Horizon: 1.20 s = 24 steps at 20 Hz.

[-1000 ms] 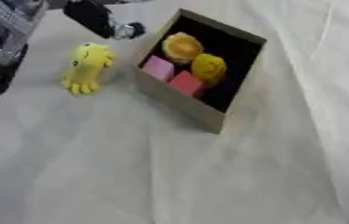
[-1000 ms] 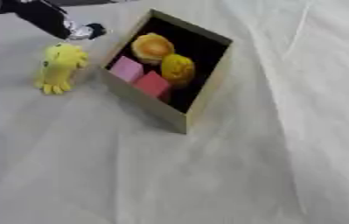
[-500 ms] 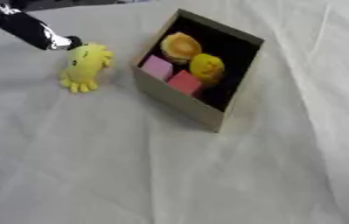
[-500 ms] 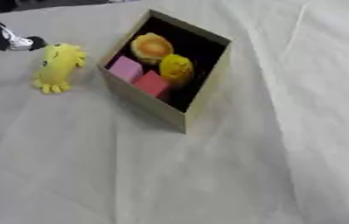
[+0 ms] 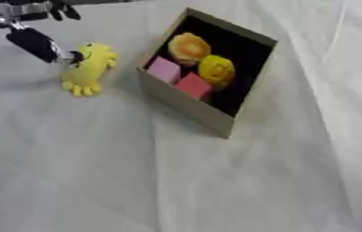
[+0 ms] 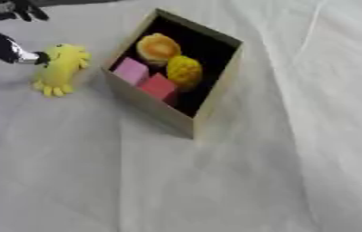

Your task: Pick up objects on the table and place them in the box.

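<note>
Left eye view: left hand (image 5: 37, 41), grip unclear, reaching toward yellow toy (image 5: 88, 68) beside box (image 5: 185, 105).

- The box (image 5: 185, 106) stands on the table (image 5: 176, 181), in the far middle part.
- In the box, two round objects (image 5: 188, 47) lie at the far side, one behind the other.
- Two blocks (image 5: 164, 70) lie in front of them, near the left wall.
- The plush toy (image 5: 88, 68) lies on the table left of the box, a little apart.
- The left robot hand (image 5: 37, 43) is at the far left, with a finger near the toy's left side.
</note>
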Motion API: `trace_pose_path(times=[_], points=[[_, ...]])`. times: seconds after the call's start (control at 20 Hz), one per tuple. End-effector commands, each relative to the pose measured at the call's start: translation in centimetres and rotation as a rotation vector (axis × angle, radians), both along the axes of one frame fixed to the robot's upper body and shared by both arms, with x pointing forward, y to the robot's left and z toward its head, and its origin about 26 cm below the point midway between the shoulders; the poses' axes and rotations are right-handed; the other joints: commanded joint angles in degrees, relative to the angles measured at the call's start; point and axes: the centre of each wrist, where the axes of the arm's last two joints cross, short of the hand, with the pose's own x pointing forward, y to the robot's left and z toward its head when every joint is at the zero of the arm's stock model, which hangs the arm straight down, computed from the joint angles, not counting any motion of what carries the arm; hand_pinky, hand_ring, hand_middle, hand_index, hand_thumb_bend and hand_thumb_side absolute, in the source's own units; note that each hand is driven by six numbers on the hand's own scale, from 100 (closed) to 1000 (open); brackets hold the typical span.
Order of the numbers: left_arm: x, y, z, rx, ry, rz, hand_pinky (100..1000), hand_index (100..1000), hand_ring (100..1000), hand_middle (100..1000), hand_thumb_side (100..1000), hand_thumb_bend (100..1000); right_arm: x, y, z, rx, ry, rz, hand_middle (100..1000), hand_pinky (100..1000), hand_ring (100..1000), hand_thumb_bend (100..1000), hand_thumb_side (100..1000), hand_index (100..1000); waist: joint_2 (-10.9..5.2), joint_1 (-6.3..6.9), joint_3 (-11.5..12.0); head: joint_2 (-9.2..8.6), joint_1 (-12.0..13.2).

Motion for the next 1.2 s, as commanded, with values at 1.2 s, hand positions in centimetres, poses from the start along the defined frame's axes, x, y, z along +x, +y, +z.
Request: trace_pose_path(times=[1.2], points=[[1.8,0.5,-0.8,0.020,-0.016,0.031,858,709,817,769,199,228,-0.5,-0.1,1.3,0.009,-0.056,-0.002,836,800,823,100,681,813,0.18,-0.26,-1.42,-0.87,1.18]])
